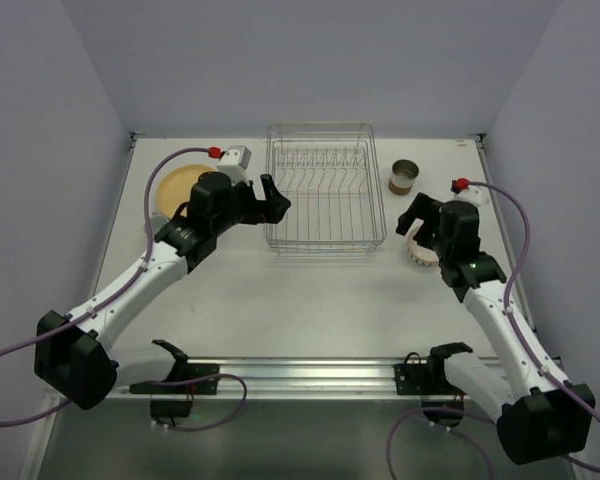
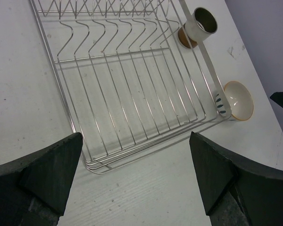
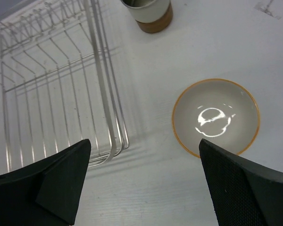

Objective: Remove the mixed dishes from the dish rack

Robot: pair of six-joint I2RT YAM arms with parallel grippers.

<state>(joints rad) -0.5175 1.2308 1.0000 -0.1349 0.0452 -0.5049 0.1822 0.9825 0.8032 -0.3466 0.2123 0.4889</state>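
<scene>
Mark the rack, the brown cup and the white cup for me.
rack [image 1: 320,215], top view, on the bare floor wires.
brown cup [image 1: 404,177], top view, on its open mouth.
white cup [image 3: 216,117], right wrist view, on its inside bottom.

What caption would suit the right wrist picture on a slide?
Right arm's open jaws frame a white, orange-rimmed round cup on the table beside the silver wire dish rack.

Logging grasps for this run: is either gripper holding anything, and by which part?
Nothing is held. The left gripper and right gripper are both open; the white cup stands free on the table beneath the right one.
</scene>
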